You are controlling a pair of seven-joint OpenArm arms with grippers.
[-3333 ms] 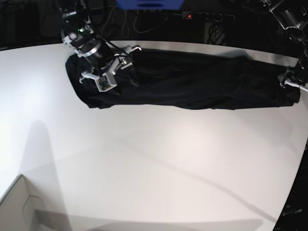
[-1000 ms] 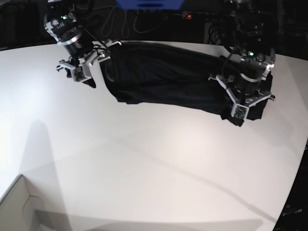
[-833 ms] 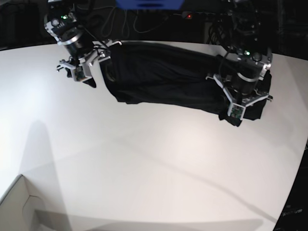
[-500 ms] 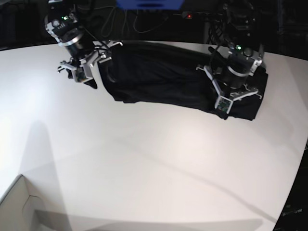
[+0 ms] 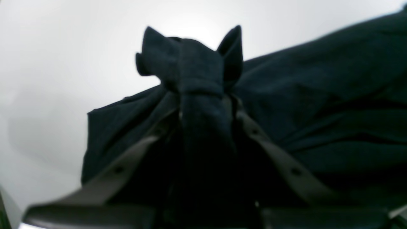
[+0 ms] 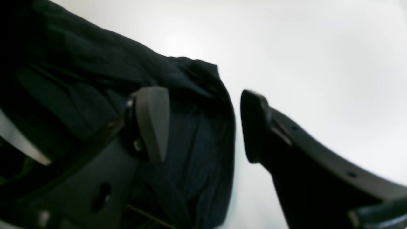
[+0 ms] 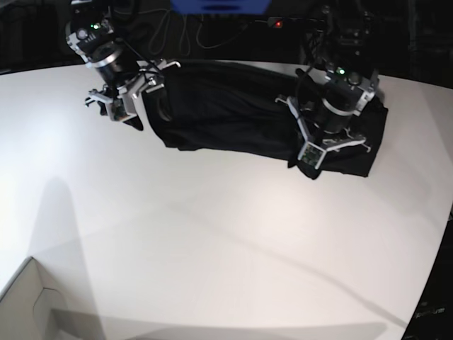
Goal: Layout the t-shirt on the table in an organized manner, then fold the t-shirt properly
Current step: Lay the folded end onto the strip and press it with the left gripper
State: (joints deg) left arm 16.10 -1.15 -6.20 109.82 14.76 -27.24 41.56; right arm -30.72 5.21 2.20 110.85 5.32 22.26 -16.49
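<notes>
The black t-shirt (image 7: 226, 113) lies bunched in a long band along the far side of the white table (image 7: 212, 234). My left gripper (image 7: 309, 159) is over the shirt's right part. In the left wrist view it (image 5: 197, 89) is shut on a pinched bunch of the black fabric (image 5: 318, 79), which pokes out past the fingertips. My right gripper (image 7: 113, 110) is at the shirt's left end. In the right wrist view it (image 6: 203, 127) is open, with the shirt's edge (image 6: 79, 63) lying under and beside its left pad (image 6: 152, 121).
A pale cardboard box corner (image 7: 25, 304) sits at the front left. The table's curved edge (image 7: 439, 269) runs down the right side. Cables and a blue object (image 7: 219, 6) lie in the dark behind the far edge.
My left gripper has carried the shirt's right end leftward over the rest of the shirt, shortening the band. My right gripper has stayed at the left end.
</notes>
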